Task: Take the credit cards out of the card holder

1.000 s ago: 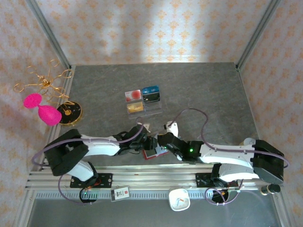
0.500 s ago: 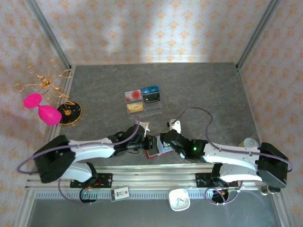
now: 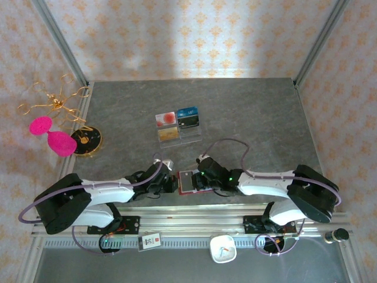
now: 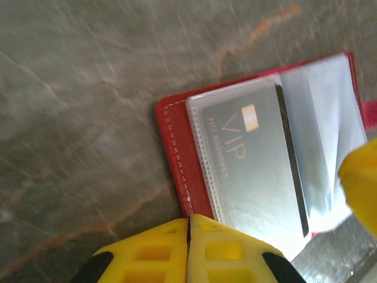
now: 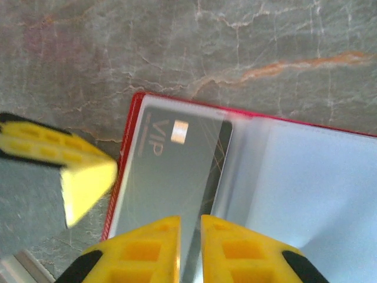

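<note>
We note card holder point(image 3: 187, 182) open at table's point(image 3: 247, 112) 6 o'clock. Left gripper point(image 4: 188, 227) clenched on its red edge; right gripper point(image 5: 190, 236) is over sleeved credit card point(image 5: 171, 171).

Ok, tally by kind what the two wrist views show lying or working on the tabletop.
Card holder: 1
Grey VIP card: 1
Tools: 2, left tool and right tool
Total: 4
</note>
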{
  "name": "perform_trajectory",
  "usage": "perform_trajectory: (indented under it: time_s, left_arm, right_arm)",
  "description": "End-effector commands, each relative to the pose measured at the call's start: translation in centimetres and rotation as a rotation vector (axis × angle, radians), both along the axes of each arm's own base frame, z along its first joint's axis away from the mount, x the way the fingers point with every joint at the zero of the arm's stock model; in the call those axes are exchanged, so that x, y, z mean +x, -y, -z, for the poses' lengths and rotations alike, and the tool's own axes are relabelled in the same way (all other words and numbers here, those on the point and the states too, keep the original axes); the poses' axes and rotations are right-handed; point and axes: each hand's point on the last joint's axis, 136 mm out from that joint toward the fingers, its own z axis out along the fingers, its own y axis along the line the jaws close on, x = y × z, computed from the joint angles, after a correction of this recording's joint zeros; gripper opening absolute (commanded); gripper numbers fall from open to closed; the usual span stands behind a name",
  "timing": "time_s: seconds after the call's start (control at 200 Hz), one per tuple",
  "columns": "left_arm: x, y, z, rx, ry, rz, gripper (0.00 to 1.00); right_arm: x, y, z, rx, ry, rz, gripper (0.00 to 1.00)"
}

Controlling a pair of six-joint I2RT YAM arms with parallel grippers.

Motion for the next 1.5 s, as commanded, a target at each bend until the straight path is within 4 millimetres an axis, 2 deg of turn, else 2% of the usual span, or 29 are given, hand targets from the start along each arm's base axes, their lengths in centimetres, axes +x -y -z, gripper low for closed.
perform_trajectory:
  time_s: [0.0, 0.11, 0.205, 0.335, 0.461, 0.551, 0.646, 0.811, 0.981, 1.236, 1.497]
  left_arm:
    - [1.5, 0.0, -0.7, -0.002, 0.053, -0.014, 0.09]
    - [2.3, 0.2, -0.7, 0.001, 0.054, -0.015, 0.08]
    - [2.0, -0.5, -0.8, 0.002, 0.046, -0.035, 0.07]
    - [1.7, -1.0, -3.2, -0.072, 0.116, -0.06, 0.13]
    - [2.0, 0.6, -4.3, -0.118, 0.135, -0.028, 0.14]
    - [2.4, 1.9, -4.1, -0.127, 0.132, 0.001, 0.13]
    - [3.0, 2.4, -3.6, -0.114, 0.137, 0.009, 0.11]
    - [3.0, 1.9, -2.2, -0.056, 0.115, 0.005, 0.06]
    - [1.8, 1.5, -0.6, -0.034, 0.069, 0.017, 0.04]
    - [1.2, 1.1, -0.1, -0.009, 0.055, 0.023, 0.01]
    - [1.0, 0.9, 0.5, 0.002, 0.044, 0.026, 0.0]
  right_arm:
    - [1.3, -0.3, -0.7, 0.049, -0.006, 0.051, 0.17]
    - [1.8, 0.1, -0.4, 0.084, -0.034, 0.07, 0.18]
    - [2.1, -0.2, -0.8, 0.094, -0.027, 0.063, 0.18]
    - [2.2, -0.7, -1.5, 0.109, -0.015, 0.047, 0.18]
    - [2.4, -1.4, -1.5, 0.124, -0.034, 0.045, 0.18]
    - [2.6, -1.3, -1.1, 0.115, -0.047, 0.068, 0.18]
    - [2.5, -1.3, -0.6, 0.121, -0.065, 0.086, 0.18]
    - [2.2, -1.2, 0.5, 0.126, -0.101, 0.107, 0.17]
    - [2.5, -0.7, 1.1, 0.102, -0.106, 0.14, 0.15]
    - [2.5, 0.7, 2.3, 0.052, -0.125, 0.19, 0.17]
    - [2.2, 1.1, 2.1, 0.053, -0.132, 0.2, 0.19]
